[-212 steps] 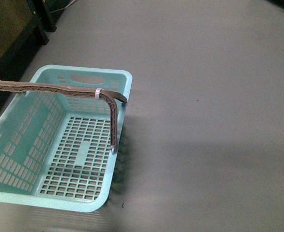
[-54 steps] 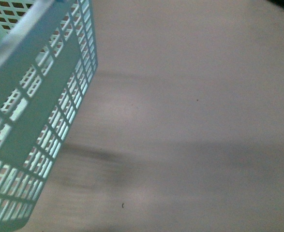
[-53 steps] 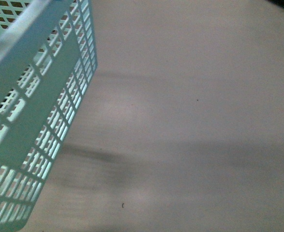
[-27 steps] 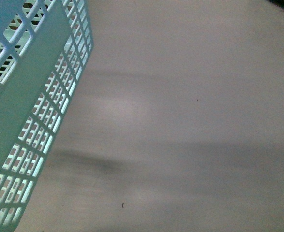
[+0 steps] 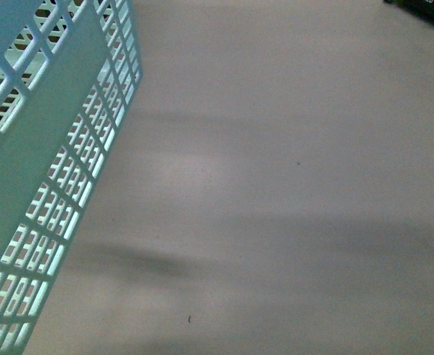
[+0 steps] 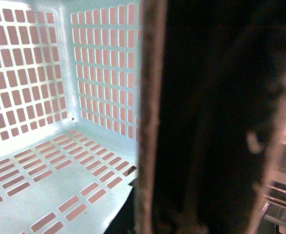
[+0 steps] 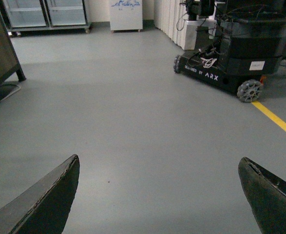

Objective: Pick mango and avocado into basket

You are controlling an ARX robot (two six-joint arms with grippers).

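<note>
The turquoise basket [image 5: 46, 148] hangs lifted off the grey floor at the left of the front view, tilted, its slotted side wall facing the camera. My left gripper is shut on the basket; in the left wrist view the basket's brownish handle [image 6: 150, 122] runs close across the lens beside a dark blurred mass, and the empty lattice inside of the basket [image 6: 45, 97] shows behind it. My right gripper [image 7: 160, 168] is open and empty, its two dark fingertips [image 7: 60, 190] wide apart above bare floor. The mango and the avocado are out of view.
Grey floor [image 5: 290, 185] fills the front view. The right wrist view shows a black wheeled ARX robot base [image 7: 220, 73], a yellow floor line [image 7: 279, 122], glass-door cabinets [image 7: 45, 12] at the far wall and a dark furniture leg [image 7: 1, 53].
The basket, standing on the floor 3.9 s ago, is now lifted and tilted; over the last second it has stayed almost still in the front view.
</note>
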